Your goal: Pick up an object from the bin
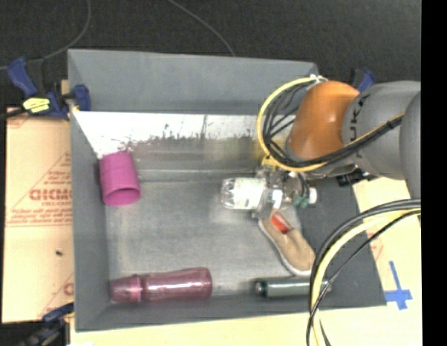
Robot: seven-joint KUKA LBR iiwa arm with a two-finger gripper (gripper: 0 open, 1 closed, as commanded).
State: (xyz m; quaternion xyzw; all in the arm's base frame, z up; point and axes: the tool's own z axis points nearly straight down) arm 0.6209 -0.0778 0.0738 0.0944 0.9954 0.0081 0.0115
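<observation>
progress on the pick is judged to be early: nothing is seen lifted off the floor of the bin (173, 244), and no object can be made out held in the gripper (280, 197). the gripper is seen low in the right half of the bin, below the orange cover (321, 121) of the wrist. whether it is wide or narrow cannot be told, since its tip is merged with cables and with the things beside it. just to its left, touching it or nearly so, a clear whitish plastic object (240, 192) is lying about the middle of the bin; whether it is gripped cannot be decided. just below the gripper a tan shoe-shaped piece (294, 249) with a red patch is laid, slanted toward the lower right corner. well apart from the gripper are found a pink cup (119, 179) on its side by the left wall, a maroon bottle (162, 285) laid flat along the lower wall, and a dark grey tube (285, 288) by the same wall further right. what is left, by this judgement, is a firm closing on one object, most likely the clear one, and the lifting of it out of the bin.
</observation>
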